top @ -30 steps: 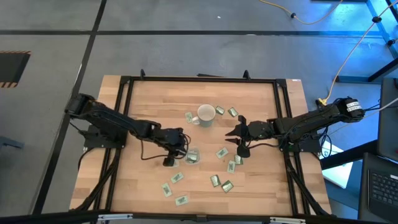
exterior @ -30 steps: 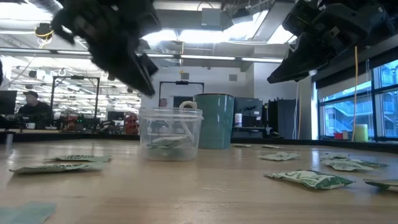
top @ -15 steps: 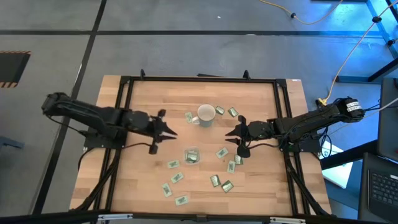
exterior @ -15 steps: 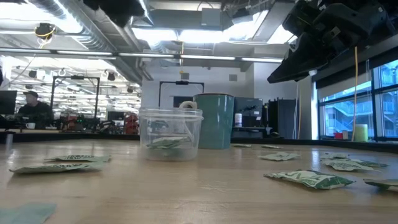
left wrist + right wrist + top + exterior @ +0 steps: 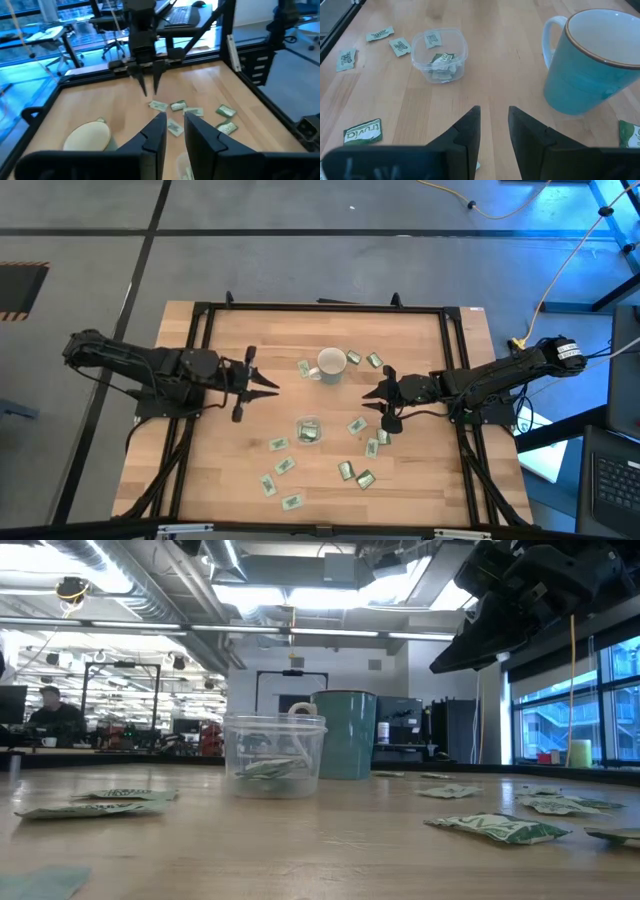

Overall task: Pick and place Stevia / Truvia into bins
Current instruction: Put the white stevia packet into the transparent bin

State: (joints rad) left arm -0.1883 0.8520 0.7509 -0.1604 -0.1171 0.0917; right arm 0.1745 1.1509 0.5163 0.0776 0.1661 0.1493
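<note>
The left gripper (image 5: 268,383), fingers parted and empty, has pulled back from the clear cup (image 5: 309,431) toward frame left, while the right gripper (image 5: 374,401) stays put, fingers parted.

The left hand (image 5: 262,383) is pulling back from the clear cup (image 5: 309,430) toward its own side of the worktop (image 5: 420,480). A second ago it was hanging right beside the cup, at its rim; now it is standing well apart from it, over bare wood, its fingers spread apart. In the low view the dark hand that was looming over the cup (image 5: 274,755) is no longer showing.
</note>
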